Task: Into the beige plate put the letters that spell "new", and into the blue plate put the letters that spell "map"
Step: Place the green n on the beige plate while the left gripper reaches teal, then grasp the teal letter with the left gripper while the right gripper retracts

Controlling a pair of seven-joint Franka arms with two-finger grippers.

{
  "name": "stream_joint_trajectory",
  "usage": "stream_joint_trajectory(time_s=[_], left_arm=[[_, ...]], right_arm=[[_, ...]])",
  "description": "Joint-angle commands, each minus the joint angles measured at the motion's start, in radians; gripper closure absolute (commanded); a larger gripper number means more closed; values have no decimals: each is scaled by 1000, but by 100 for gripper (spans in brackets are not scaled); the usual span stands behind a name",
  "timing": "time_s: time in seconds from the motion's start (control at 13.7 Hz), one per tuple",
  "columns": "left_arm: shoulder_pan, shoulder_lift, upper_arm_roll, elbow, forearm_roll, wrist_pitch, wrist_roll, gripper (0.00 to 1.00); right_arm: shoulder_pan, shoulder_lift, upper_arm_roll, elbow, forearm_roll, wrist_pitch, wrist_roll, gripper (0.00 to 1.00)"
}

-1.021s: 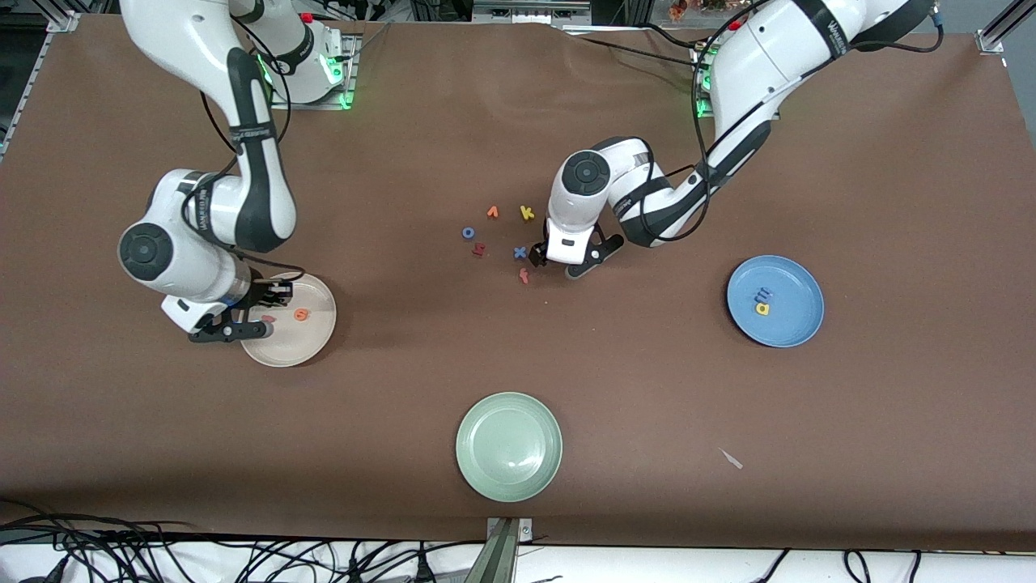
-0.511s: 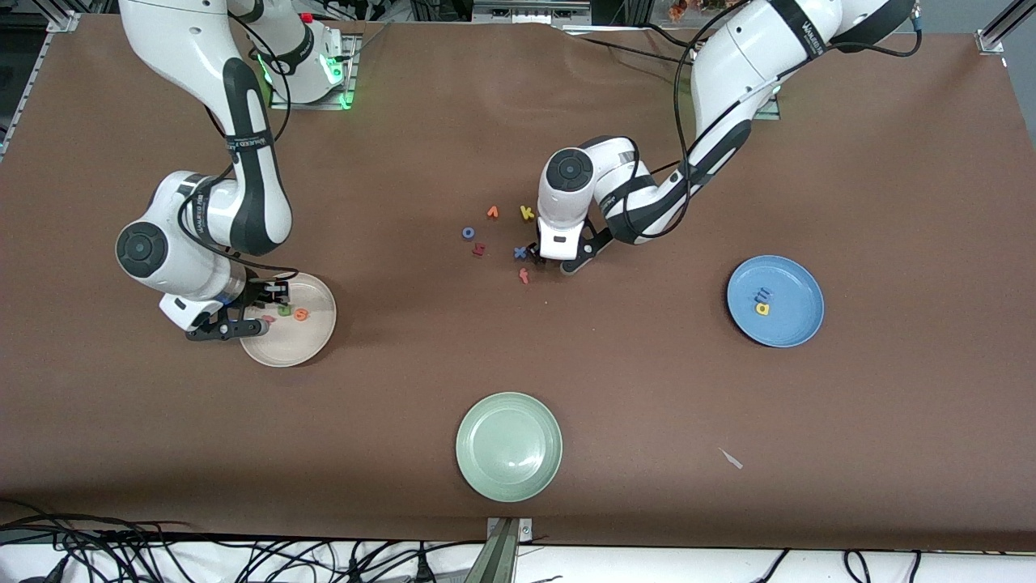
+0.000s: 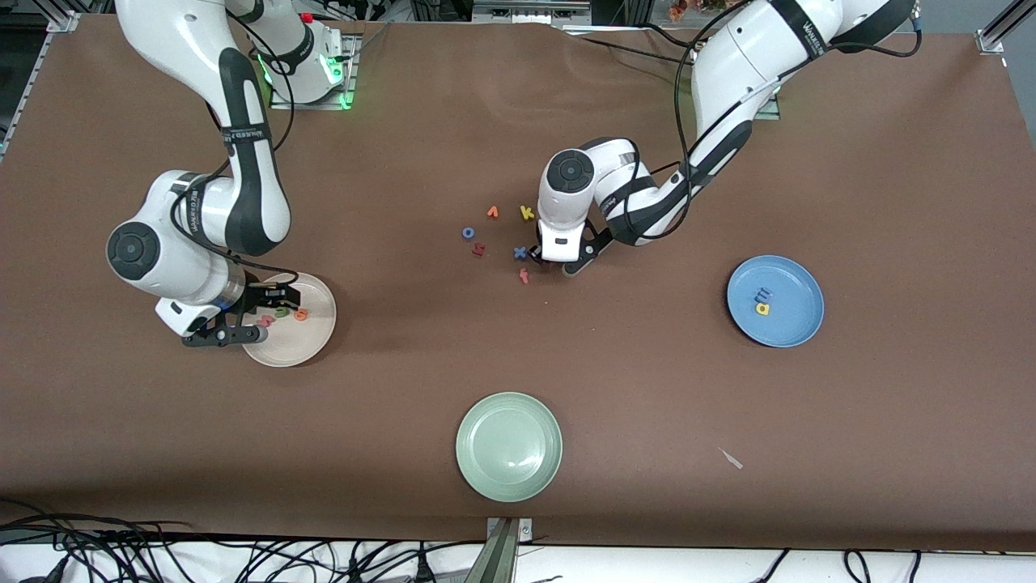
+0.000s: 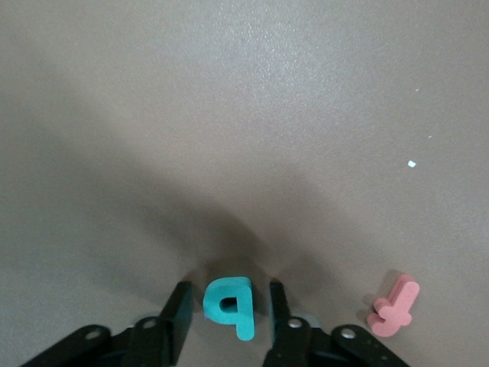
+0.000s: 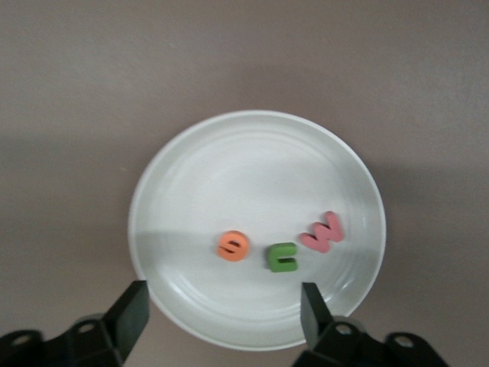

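Your right claw (image 5: 221, 317) has just spread open over the beige plate (image 3: 312, 344), leaving the green n (image 5: 282, 257) beside the e (image 5: 232, 246) and w (image 5: 323, 232): "new" looks complete. Your left claw (image 4: 223, 315), mid-tabletop, has narrowed around a teal letter (image 4: 229, 304), jaws just beside it, grip uncertain. The blue plate (image 3: 797, 324) already holds two letters.

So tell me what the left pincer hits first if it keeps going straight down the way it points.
The teal letter: it lies on the table between the left pincer's two fingers, apparently untouched, beside the pink f. Straight down, the fingertips would probably meet the table on either side of it.
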Motion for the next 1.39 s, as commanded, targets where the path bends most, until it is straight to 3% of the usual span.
stream_joint_trajectory(time_s=[0.0,0.22,0.51,0.66,0.8,0.88,0.95,1.09,1.31], left_arm=[[-12,9,6,12,21,-7,-27,60],[-12,15,6,12,27,-9,-25,72],[3,8,3,42,18,-44,-6,100],[25,0,-7,53,5,-88,51,100],[46,-2,-23,113,-76,-197,181,100],[55,-3,-25,154,-125,-267,267,100],[68,-8,-25,199,-157,-353,365,100],[106,-14,-25,277,-188,-517,552,100],[204,-37,-42,316,-191,-642,765,100]], right_arm=[[7,-15,-22,150,-10,-165,113,0],[9,-67,-59,296,-95,-329,142,0],[6,-73,-148,512,-112,-564,133,0],[4,-75,-188,549,-109,-612,124,0],[-4,-123,-150,554,-121,-623,135,0],[-32,-154,-87,542,-156,-621,139,0],[-98,-198,15,511,-226,-614,155,0],[-264,-284,266,453,-360,-582,214,0],[-518,-369,567,379,-448,-568,238,0]])
